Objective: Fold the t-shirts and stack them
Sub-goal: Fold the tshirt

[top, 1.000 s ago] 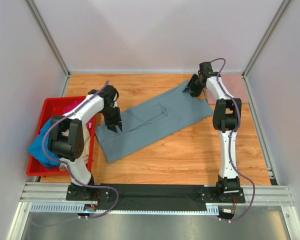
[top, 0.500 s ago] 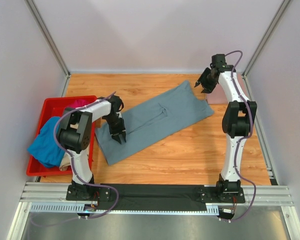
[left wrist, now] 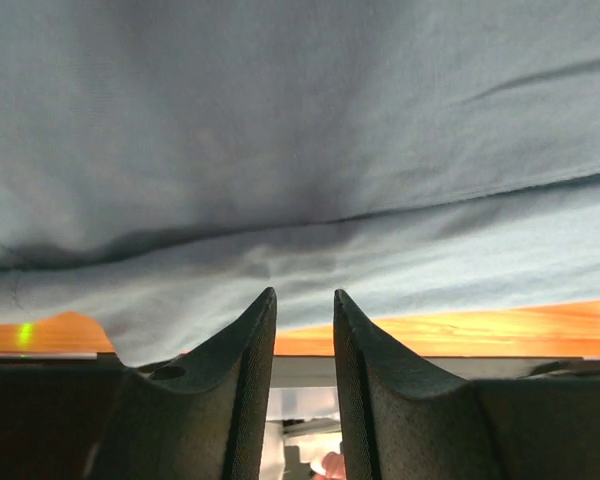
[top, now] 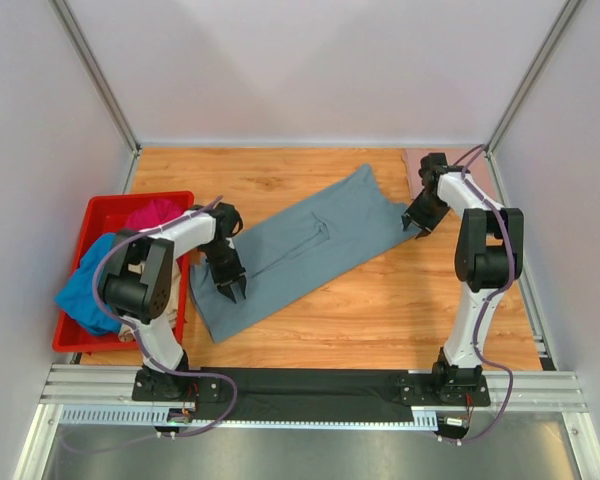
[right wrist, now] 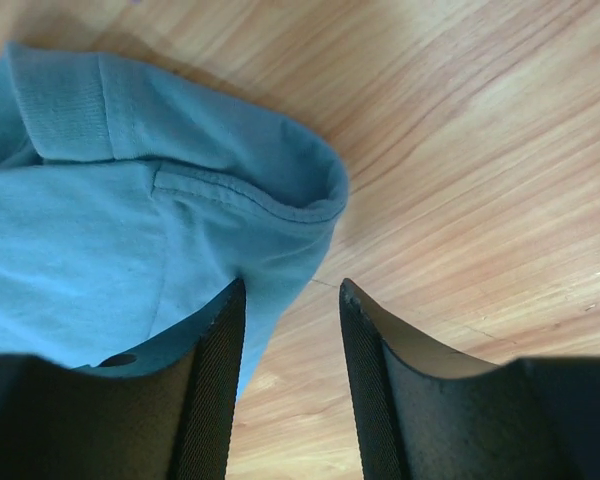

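I'm counting five t-shirts. One grey-blue t-shirt (top: pixel 300 245) is lying spread flat on the table (top: pixel 380 310). One dusty-pink shirt (top: pixel 413 163) is peeking out just past its far right corner. One bright blue shirt (top: pixel 85 290), one magenta shirt (top: pixel 155 212) and one beige shirt are piling up in the single red bin (top: pixel 100 215) just left of it.

Two grippers are working. My left arm (top: pixel 170 235) is doubling back on itself. The left gripper (top: pixel 231 290) is pointing down over the grey-blue shirt's near left end, jaws a little apart and gripping nothing. My right arm (top: pixel 485 250) is stretching out. The right gripper (top: pixel 417 222) is dipping at the shirt's right corner, jaws parted, not clamped.

My right wrist camera is showing what the overhead one isn't: a stitched hem is lying just ahead of my jaws. My left wrist camera is showing cloth just ahead and an empty gap.
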Motion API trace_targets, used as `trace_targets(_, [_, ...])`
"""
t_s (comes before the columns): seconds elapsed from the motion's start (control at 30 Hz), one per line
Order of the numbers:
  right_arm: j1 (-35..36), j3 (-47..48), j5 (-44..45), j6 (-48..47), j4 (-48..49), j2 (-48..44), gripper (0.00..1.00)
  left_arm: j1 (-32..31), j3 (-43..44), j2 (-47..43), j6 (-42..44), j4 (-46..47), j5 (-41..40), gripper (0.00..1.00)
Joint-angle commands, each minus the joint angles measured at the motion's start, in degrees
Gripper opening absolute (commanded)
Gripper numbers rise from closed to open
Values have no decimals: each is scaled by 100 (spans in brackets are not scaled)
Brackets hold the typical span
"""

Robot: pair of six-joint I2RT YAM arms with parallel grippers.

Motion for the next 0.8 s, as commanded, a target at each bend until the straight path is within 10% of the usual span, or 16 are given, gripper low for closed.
trace_targets(0.0, [-12, 139, 292, 84, 487, -2, 42, -48, -86, -355, -349, -116, 165, 37])
trace_targets(0.77, [-12, 2158, -1006, -857, 1164, 1904, 35, -557, 1416, -620, 326, -574, -652, 38])
